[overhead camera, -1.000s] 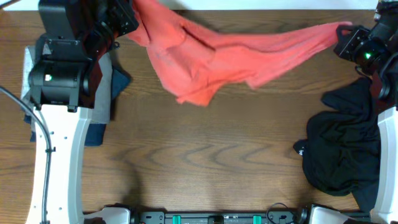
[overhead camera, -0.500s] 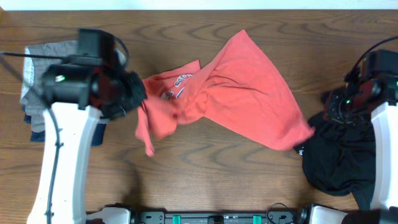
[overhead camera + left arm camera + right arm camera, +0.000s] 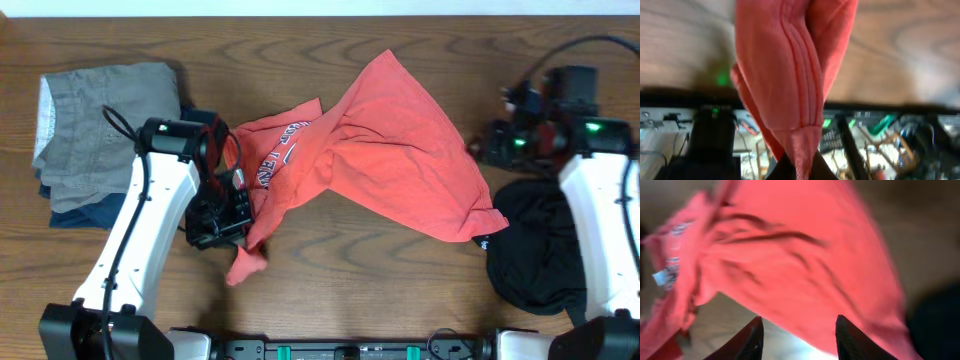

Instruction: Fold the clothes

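Left gripper [image 3: 800,168] is pinching T-shirt [image 3: 400,150] edge at 7 o'clock; right gripper [image 3: 798,325] is hanging open-jawed, empty; one-sided dragging is probably risking bunching.

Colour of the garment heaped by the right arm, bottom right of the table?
The garment is plain black, no print visible. The overhead view shows it best.

L hand [image 3: 796,167] pinched shut, R hand [image 3: 797,325] fingers apart.
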`<state>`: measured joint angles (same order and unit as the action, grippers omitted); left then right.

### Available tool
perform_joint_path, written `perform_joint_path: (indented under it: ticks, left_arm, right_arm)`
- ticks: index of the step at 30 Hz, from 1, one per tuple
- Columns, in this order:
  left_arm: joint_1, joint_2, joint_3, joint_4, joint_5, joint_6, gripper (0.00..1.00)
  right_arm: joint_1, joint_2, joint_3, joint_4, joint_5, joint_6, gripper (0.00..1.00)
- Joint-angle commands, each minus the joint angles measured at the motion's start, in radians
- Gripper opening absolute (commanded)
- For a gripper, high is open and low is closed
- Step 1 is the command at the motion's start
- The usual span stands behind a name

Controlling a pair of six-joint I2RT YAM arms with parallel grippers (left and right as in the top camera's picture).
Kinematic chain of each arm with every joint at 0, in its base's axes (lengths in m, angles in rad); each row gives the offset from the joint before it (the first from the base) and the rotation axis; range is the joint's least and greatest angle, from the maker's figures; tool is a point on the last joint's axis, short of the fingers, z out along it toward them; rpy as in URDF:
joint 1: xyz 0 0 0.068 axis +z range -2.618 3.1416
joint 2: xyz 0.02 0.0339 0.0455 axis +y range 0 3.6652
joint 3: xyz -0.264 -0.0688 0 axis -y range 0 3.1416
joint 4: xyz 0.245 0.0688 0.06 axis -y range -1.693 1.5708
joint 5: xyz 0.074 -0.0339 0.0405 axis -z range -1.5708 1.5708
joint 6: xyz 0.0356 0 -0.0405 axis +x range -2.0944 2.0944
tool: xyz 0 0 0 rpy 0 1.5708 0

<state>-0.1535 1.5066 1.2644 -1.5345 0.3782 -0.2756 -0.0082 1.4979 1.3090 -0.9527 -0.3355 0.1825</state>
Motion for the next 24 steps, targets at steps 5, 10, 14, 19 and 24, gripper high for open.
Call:
perform_joint_path:
  ticks: [5,10,14,19,24]
  left_arm:
    - [-0.003,-0.03,-0.004,0.03,0.044,0.084,0.06]
    - [-0.003,-0.03,-0.004,0.099,0.044,0.084,0.06]
    - [-0.003,-0.03,-0.004,0.131,0.044,0.084,0.06]
    - [-0.003,-0.03,-0.004,0.153,0.044,0.084,0.06]
    - [-0.003,-0.03,-0.004,0.17,0.044,0.084,0.06]
  right_arm:
    - [0.226,0.223,0.139,0.101,-0.048,0.095,0.44]
    - [0.276,0.442,0.442,0.043,0.093,0.141,0.51]
    - [0.285,0.595,0.641,0.046,0.113,0.153,0.55]
    - [0.298,0.709,0.708,0.166,0.154,0.206,0.6]
    - [0.327,0.791,0.708,0.286,0.236,0.259,0.61]
